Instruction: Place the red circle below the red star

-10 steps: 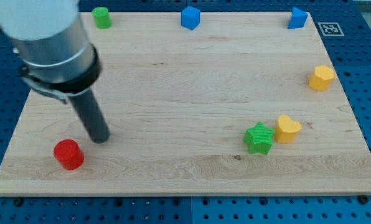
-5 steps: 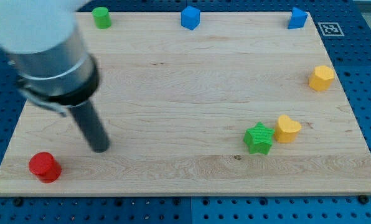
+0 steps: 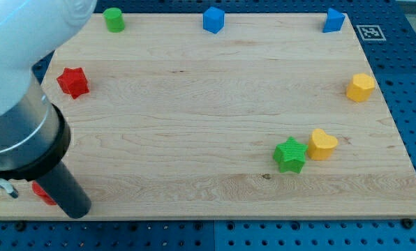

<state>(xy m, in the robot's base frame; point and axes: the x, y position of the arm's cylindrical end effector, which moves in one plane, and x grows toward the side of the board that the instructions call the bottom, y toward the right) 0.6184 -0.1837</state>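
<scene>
The wooden board (image 3: 208,90) fills most of the frame, lying on a blue pegboard table (image 3: 410,84). The arm's grey and white body (image 3: 16,118) covers the left edge and lower left of the frame, hiding that part of the board. From it the dark rod slants down to the right, and my tip (image 3: 77,211) sits at the board's bottom edge in the lower left corner. It is a plain rod end with nothing to open or close, and it holds nothing.

The red circle (image 3: 43,193) is almost wholly hidden behind the rod; only a red sliver shows just left of it, touching or nearly touching the rod, close to the lower left corner. The red star (image 3: 72,81) lies in the upper left of the frame, well apart from the tip and straight above the circle's corner, with bare board between them.

In the lower right, the green star (image 3: 290,155) and a yellow heart-shaped block (image 3: 323,143) sit just beside each other, the heart to the right and a little higher. A yellow block (image 3: 360,87) of roughly hexagonal shape rests near the right edge. Along the top edge stand a green cylinder (image 3: 113,19) at left, a blue cube (image 3: 213,19) in the middle and another blue block (image 3: 333,20) at right. A black-and-white marker (image 3: 373,32) lies off the board's upper right corner.
</scene>
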